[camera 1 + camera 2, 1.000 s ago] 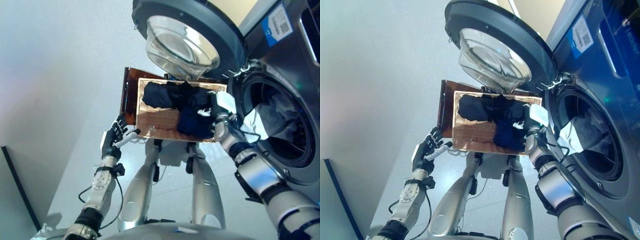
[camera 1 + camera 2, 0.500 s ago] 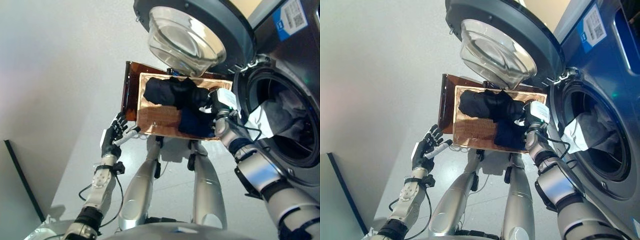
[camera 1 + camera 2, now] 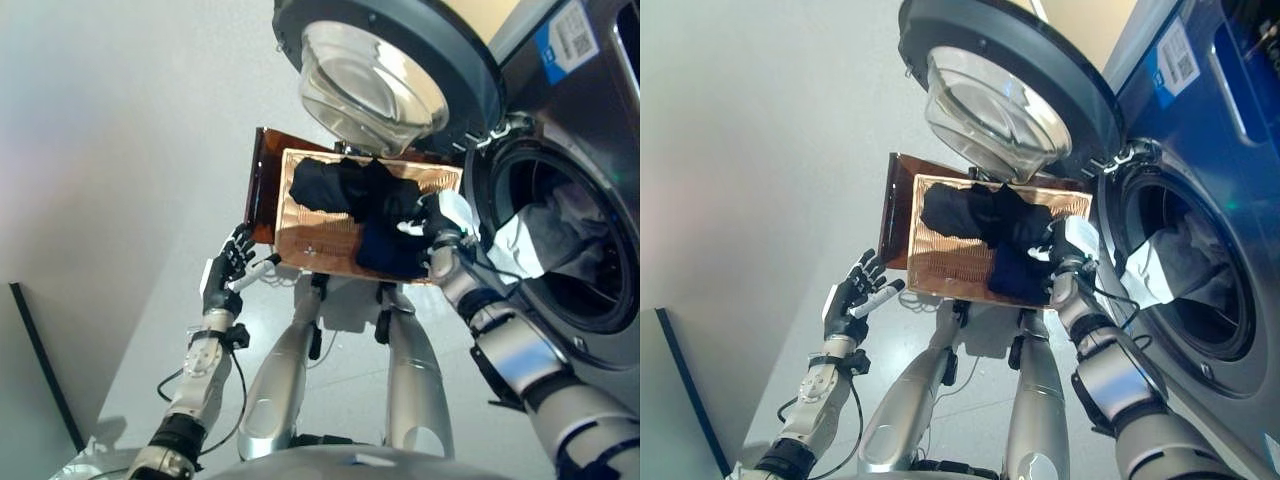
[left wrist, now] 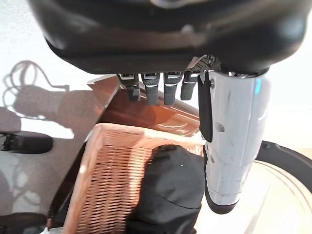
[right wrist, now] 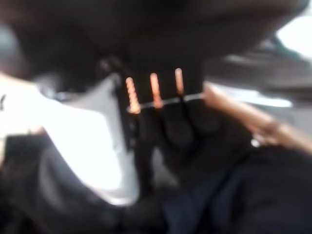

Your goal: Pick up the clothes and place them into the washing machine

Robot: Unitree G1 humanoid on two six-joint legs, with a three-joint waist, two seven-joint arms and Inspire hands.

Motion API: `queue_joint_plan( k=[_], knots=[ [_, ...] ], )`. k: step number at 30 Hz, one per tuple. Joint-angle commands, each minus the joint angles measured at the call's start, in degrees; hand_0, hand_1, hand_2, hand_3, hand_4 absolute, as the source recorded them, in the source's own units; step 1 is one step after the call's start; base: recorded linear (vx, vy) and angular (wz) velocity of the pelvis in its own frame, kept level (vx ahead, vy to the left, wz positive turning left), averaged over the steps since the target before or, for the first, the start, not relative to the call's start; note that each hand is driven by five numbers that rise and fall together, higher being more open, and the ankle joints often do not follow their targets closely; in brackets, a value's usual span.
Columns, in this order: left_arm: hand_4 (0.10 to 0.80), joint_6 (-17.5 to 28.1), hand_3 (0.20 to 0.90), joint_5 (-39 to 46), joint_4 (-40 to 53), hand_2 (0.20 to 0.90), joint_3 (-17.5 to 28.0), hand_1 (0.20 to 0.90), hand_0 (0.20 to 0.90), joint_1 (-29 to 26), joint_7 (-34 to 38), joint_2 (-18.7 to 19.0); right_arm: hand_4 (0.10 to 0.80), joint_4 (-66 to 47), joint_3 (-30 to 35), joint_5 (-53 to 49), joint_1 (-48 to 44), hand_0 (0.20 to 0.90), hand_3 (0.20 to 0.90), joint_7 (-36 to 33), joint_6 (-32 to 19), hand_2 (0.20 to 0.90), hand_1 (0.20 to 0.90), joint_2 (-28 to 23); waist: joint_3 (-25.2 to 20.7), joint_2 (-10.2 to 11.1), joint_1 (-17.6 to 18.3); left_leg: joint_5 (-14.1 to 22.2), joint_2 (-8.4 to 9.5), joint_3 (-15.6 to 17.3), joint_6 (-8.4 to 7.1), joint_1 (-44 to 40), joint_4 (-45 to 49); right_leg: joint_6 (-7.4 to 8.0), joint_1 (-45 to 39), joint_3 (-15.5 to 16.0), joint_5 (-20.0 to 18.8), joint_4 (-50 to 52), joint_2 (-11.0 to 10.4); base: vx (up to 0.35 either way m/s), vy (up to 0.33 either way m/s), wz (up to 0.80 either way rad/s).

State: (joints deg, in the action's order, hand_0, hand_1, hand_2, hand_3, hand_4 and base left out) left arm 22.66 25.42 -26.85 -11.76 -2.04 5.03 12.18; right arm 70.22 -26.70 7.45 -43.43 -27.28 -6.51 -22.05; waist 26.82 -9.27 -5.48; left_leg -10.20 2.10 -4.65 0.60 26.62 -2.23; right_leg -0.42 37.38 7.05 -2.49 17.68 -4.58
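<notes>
While the right hand (image 3: 437, 232) reaches into the wicker basket (image 3: 312, 240) at the side nearest the washing machine (image 3: 1200, 200), its fingers sink among the dark clothes (image 3: 365, 200), so whether they have closed on any cloth cannot be told. The clothes lie heaped in the basket: a black bundle toward the side nearest the machine's open door (image 3: 385, 65), and a dark blue garment (image 3: 388, 248) just beside the right hand. A pale garment (image 3: 540, 240) already hangs in the drum opening of the machine. The left hand (image 3: 225, 272) hovers on the far side of the basket from the machine, clear of the rim, fingers straight and spread, holding nothing. The step in hand is judged to be the grasp of the next garment. To do it well, the fingers should gather a full fold of the blue cloth rather than a thin edge, lift it clear of the basket wall before swinging toward the drum, and pass in front of the open door so that no trailing cloth snags the basket rim or the door seal.
</notes>
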Motion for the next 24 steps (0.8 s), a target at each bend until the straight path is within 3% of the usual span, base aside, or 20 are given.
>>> queue_joint_plan(
  k=[1,7,16,24],
  knots=[
    [0.800,3.3,0.900,0.3,2.8,0.900,2.5,0.900,0.900,3.0,0.9,2.9,0.300,-6.4,0.0,-5.0,5.6,0.200,0.200,1.0,-6.0,0.200,0.200,2.0,-4.7,1.3,0.7,2.2,3.64,0.7,-1.40,0.4,-2.8,3.00,0.6,0.0,-0.5,-3.3,0.0,0.073,-0.026,-0.01],
    [0.800,3.6,0.900,1.1,1.3,0.900,3.6,0.900,0.900,4.1,0.3,2.3,0.300,-20.4,3.5,-9.5,16.9,0.200,0.200,4.3,-9.3,0.200,0.200,-0.4,-6.0,3.0,2.3,3.2,3.45,0.7,-1.35,-2.3,-2.8,3.32,-2.3,0.1,0.0,-3.6,-0.1,0.042,-0.022,0.00],
    [0.800,3.9,0.900,2.7,0.1,0.900,4.0,0.900,0.900,4.6,-1.2,1.8,0.300,-23.3,7.4,-16.4,24.0,0.200,0.200,9.2,-12.1,0.200,0.200,-1.4,-7.8,3.5,3.2,4.1,3.37,0.8,-1.22,-4.9,-2.8,3.61,-5.4,-0.1,0.1,-5.2,0.2,0.030,-0.010,-0.03],
    [0.800,4.1,0.900,5.7,-1.4,0.900,4.4,0.900,0.900,5.0,-3.0,0.7,0.300,-27.0,14.1,-36.3,31.2,0.200,0.200,18.7,-16.2,0.200,0.200,0.2,-9.0,4.0,4.4,4.6,3.22,1.3,-1.26,-6.0,-2.8,3.80,-7.0,-0.5,0.0,-6.6,0.5,0.020,0.001,-0.06]
  ],
)
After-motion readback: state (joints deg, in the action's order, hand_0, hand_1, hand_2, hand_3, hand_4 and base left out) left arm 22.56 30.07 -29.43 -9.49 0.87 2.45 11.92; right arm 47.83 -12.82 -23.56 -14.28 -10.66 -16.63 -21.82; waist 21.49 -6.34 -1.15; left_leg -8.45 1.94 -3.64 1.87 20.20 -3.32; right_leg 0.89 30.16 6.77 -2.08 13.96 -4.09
